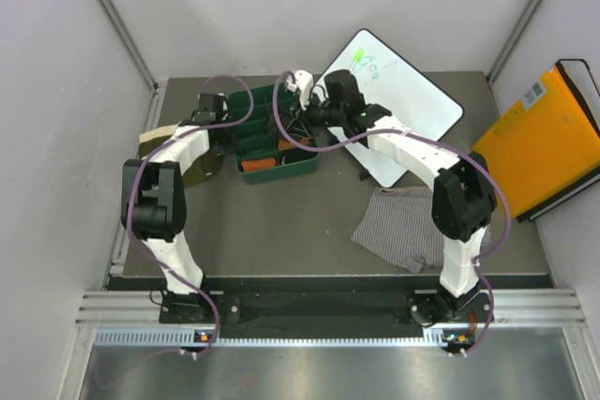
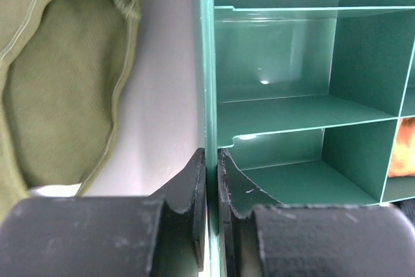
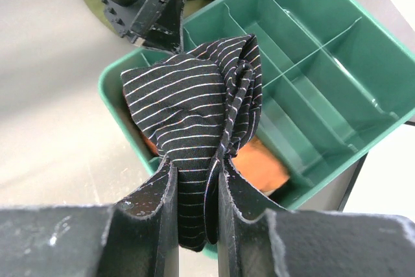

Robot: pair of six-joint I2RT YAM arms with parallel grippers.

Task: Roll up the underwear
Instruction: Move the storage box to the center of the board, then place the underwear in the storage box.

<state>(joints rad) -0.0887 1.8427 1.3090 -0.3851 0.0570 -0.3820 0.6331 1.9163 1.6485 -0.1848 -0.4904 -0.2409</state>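
My right gripper [image 3: 196, 170] is shut on a bunched black underwear with thin white stripes [image 3: 194, 102] and holds it over the near end of the green divided tray [image 3: 324, 63]. In the top view this gripper [image 1: 298, 128] is above the tray [image 1: 251, 100]. My left gripper [image 2: 211, 160] is shut on the tray's left wall [image 2: 209, 95]; it also shows in the top view [image 1: 228, 133]. The olive green underwear [image 2: 58, 76] lies flat on the table just left of the tray, also in the top view [image 1: 183, 161]. The grey-white fine-striped underwear [image 1: 398, 227] lies flat by the right arm.
An orange rolled cloth [image 3: 259, 163] sits in the tray's near compartment under the held underwear. A whiteboard [image 1: 403, 105] lies at the back right and an orange folder [image 1: 548, 138] at the far right. Walls close in the table at the left and back.
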